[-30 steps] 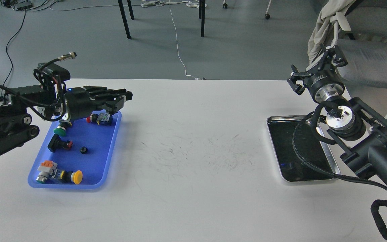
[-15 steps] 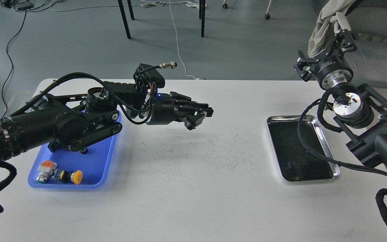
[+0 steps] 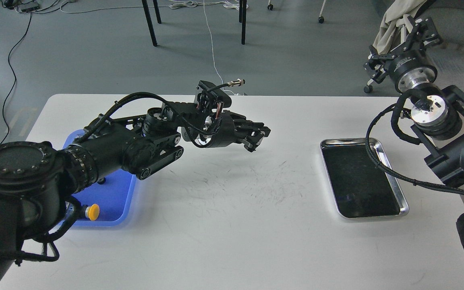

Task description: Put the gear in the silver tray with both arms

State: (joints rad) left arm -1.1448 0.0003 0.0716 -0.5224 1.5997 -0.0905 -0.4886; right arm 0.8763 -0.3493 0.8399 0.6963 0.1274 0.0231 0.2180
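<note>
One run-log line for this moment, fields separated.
left tool: over table, between trays, state unclear | right tool: raised beyond table | silver tray: no gear inside

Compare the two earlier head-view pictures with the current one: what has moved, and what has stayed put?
The left gripper has swung from over the blue tray out across the white table toward the silver tray; whether its jaws hold anything cannot be told. The right gripper has drawn up and back, uncovering the silver tray. Both trays have stayed where they were; the silver tray holds no part.
</note>
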